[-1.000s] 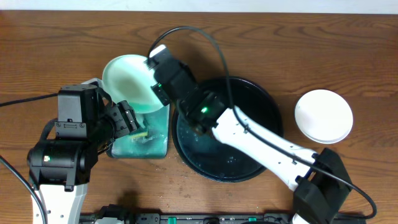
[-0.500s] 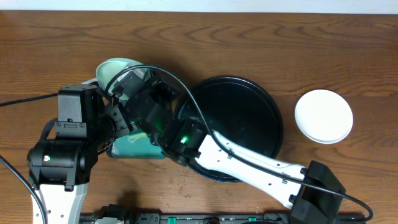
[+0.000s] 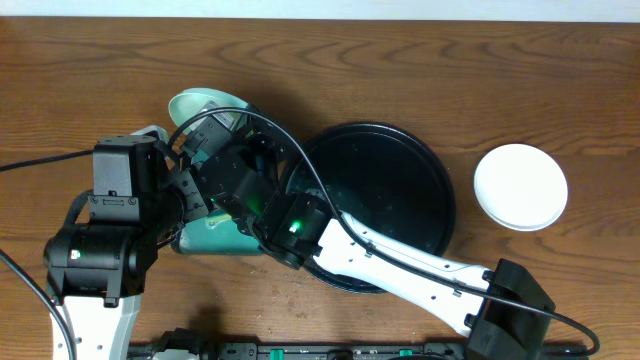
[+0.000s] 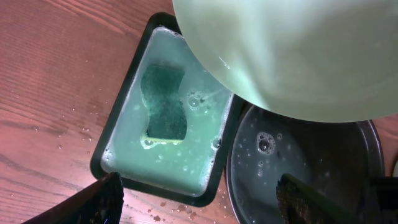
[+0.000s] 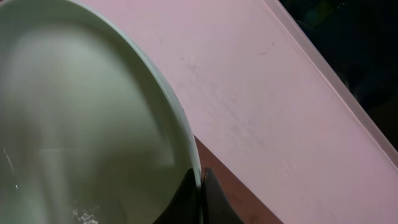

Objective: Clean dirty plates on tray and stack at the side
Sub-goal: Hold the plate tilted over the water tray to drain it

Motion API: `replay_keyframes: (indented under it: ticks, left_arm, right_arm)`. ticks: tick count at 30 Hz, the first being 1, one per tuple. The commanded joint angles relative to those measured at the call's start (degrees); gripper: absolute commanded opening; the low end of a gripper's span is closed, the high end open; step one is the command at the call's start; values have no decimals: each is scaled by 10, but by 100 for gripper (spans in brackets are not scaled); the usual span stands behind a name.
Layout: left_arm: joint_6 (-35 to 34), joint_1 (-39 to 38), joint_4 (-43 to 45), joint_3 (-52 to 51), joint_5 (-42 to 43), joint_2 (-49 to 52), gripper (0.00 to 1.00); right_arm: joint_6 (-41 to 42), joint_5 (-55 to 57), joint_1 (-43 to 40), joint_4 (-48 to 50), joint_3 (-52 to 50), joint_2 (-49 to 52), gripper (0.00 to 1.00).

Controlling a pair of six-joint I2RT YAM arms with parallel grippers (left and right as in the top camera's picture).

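My right gripper (image 5: pixel 202 186) is shut on the rim of a pale mint-green plate (image 5: pixel 81 124). It holds the plate tilted steeply above the far left of the table (image 3: pixel 200 105). The plate fills the top of the left wrist view (image 4: pixel 292 56), wet and with no smears showing. My left gripper (image 4: pixel 199 196) is open and empty, high over the left side of the rectangular tray. The large round black tray (image 3: pixel 447 200) is wet with suds and bears no plates. A white plate (image 3: pixel 520 187) lies on the table to its right. No third plate is in view.
A small rectangular black-rimmed tray (image 4: pixel 115 140) holds teal soapy water and a green sponge (image 4: pixel 165 102), just left of the round tray (image 4: pixel 311 162). My right arm stretches across the round tray from the front right. Water drops speckle the wood by the rectangular tray.
My right arm has raised the mint plate a little and tipped it more steeply over the rectangular tray. The left arm has not moved.
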Motion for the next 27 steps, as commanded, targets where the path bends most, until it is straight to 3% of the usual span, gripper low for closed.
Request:
replay_keyframes:
  ticks: [1,27]
  left_arm:
    - [3,2,-2,9,1,1,80]
    - [3,2,-2,9,1,1,80]
  right_arm:
    - [-4,13,3,8,6,-14,1]
    - [-9,13,3,14,6,-14,1]
